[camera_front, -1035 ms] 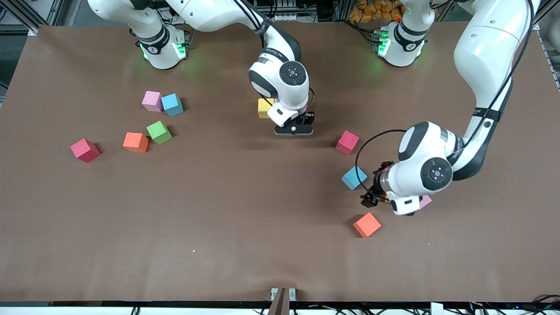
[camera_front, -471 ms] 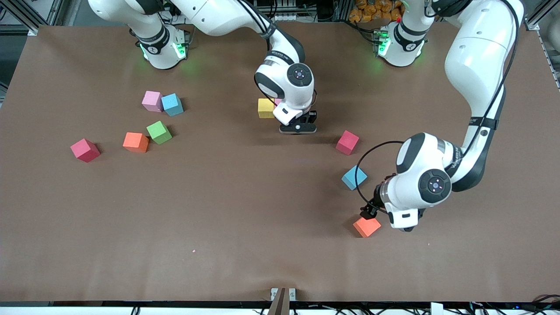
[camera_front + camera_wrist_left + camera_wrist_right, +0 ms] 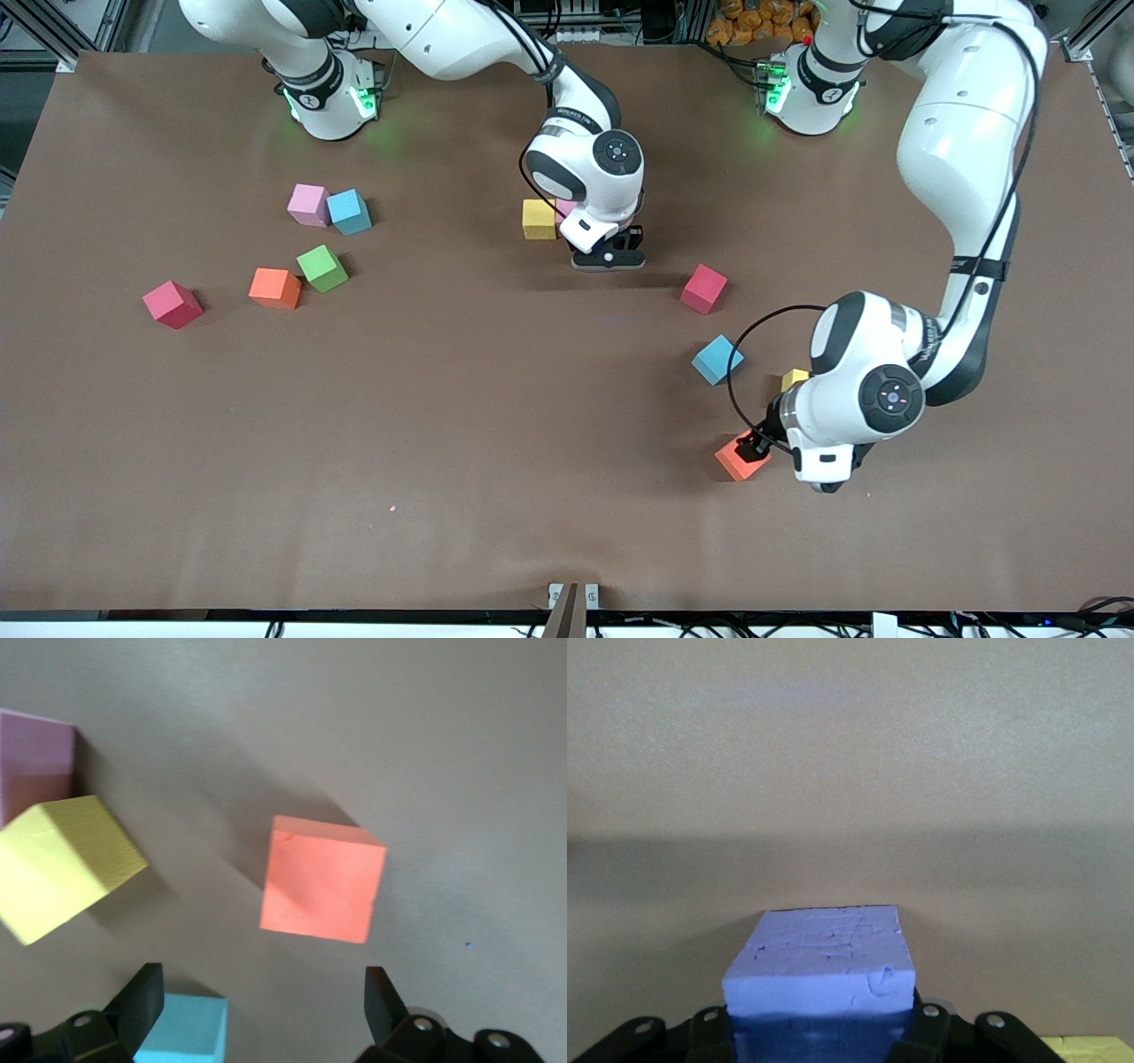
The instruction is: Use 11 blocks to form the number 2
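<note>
My left fingers (image 3: 257,1010) gape wide over the orange block (image 3: 323,879), at five o'clock on the worktop (image 3: 443,425). My right fingers (image 3: 824,1028) clamp a purple block (image 3: 824,970) beside the yellow block (image 3: 538,219), near twelve o'clock.

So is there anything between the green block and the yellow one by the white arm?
No, only bare brown table between green block and yellow block, front view.

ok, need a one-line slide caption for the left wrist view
Open left gripper poised over an orange block, with yellow, pink and blue blocks lying nearby on the brown table.
</note>
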Motion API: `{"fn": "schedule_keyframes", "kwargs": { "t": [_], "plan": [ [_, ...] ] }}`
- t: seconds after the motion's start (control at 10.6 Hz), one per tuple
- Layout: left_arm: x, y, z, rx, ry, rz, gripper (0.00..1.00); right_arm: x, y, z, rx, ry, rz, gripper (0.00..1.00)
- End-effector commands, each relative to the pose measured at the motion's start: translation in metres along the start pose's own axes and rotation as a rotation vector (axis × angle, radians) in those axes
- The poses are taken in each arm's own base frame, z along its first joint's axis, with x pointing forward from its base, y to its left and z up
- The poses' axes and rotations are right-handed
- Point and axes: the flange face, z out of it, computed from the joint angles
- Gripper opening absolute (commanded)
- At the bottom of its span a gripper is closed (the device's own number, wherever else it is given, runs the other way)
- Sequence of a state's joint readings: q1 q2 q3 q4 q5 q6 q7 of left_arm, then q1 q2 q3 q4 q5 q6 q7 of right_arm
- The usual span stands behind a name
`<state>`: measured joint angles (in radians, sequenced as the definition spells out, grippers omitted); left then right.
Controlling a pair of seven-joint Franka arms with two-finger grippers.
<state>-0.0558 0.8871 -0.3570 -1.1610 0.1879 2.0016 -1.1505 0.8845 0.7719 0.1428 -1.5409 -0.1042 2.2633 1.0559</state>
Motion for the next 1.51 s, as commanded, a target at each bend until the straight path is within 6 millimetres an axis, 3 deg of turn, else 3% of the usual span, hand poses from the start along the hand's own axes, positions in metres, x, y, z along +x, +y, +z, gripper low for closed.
{"fn": "schedule_keyframes", "kwargs": {
  "t": [0.0,0.19,0.56,0.85,1.13,1.41],
  "plan": [
    [0.003,0.013,0.000,-0.052,0.046,0.041,1.00,0.000,-0.005,0.003,-0.008,0.008,0.021,0.29],
    [0.004,0.018,-0.003,-0.090,0.067,0.097,1.00,0.001,-0.005,0.002,-0.011,0.007,0.020,0.29],
    [0.011,0.016,0.008,-0.095,0.083,0.185,1.00,0.001,-0.003,0.001,-0.010,-0.001,0.028,0.29],
    [0.019,0.010,0.030,-0.072,0.079,0.230,1.00,0.000,-0.004,-0.001,-0.009,-0.002,0.029,0.29],
    [0.013,0.017,0.037,-0.104,0.092,0.245,1.00,-0.002,-0.005,-0.002,-0.010,-0.006,0.024,0.29],
    [0.021,0.013,0.042,-0.100,0.105,0.257,1.00,-0.003,-0.005,-0.001,-0.016,-0.009,0.023,0.29]
  ]
}}
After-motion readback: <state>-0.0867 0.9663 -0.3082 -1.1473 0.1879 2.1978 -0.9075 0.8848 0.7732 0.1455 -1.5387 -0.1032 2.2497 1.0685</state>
